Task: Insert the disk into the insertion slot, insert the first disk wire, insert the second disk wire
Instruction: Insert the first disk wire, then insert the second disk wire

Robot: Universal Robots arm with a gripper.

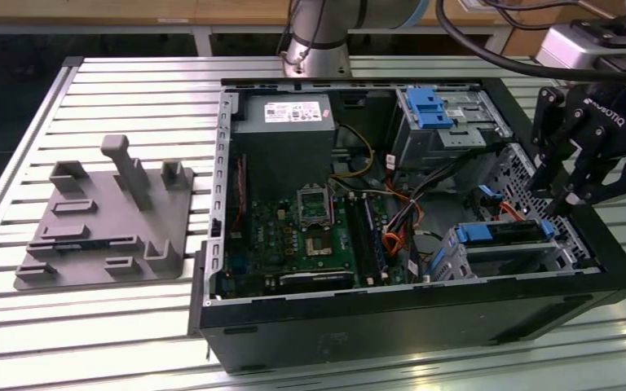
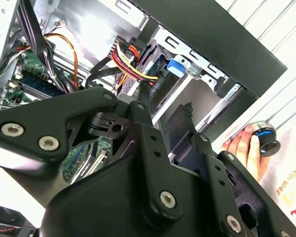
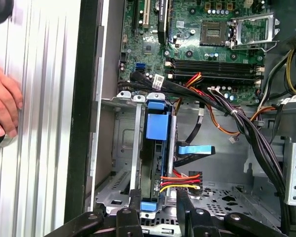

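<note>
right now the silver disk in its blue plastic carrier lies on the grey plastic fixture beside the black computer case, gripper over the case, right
No: the silver disk in its blue plastic carrier is not on the grey plastic fixture; the exterior view shows it in the perforated silver sheet-metal cage inside the black computer case. The gripper is over the case.

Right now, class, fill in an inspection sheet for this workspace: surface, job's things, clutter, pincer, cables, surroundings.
Surface: slatted metal table, open computer case on it.
Job's things: disk sits in the insertion slot.
Clutter: grey plastic fixture beside the case.
Pincer: open, hovering above the disk's end.
Cables: red-yellow-black wires run to the disk's end; blue cable lies beside it.
Surroundings: a hand rests on the table.
</note>
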